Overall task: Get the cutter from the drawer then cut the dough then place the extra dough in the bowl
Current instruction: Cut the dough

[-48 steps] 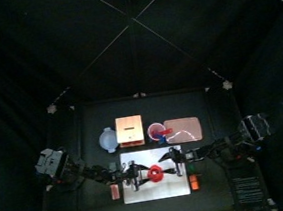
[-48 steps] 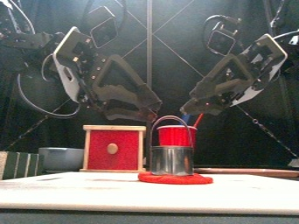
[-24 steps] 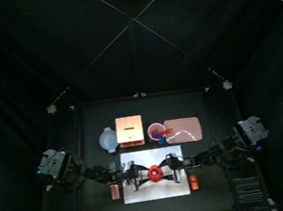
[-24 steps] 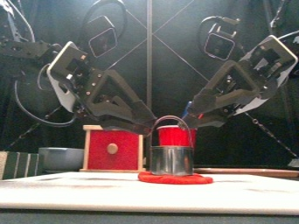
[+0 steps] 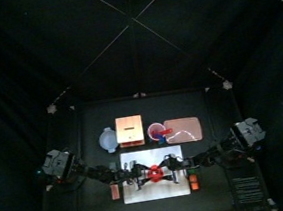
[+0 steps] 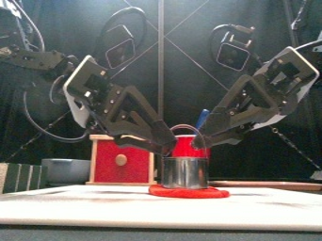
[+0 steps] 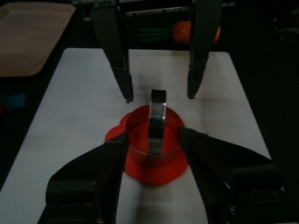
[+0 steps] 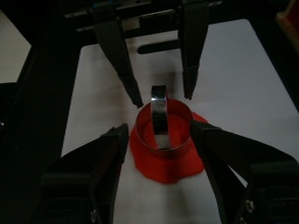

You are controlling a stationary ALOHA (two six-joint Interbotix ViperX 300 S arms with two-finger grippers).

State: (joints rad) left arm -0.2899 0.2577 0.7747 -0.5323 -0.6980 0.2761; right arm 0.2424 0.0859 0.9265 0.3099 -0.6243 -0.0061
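Note:
A round metal cutter with a flat metal strap handle stands on the flat red dough, on the white cutting board. Both arms lean in low from either side. My left gripper is open, its jaws straddling the cutter and the dough. My right gripper is open too, with the cutter between its jaws. From the front, the left gripper and the right gripper flank the cutter's handle. Whether any jaw touches the cutter is unclear.
Behind the board stand the wooden box with its red drawer front, the blue-grey bowl to its left, a red cup and the pink tray to the right. Bare board lies toward the front.
Both grippers have come down and inward toward the cutter, from above it to level with its handle. The cutter and dough have not moved.

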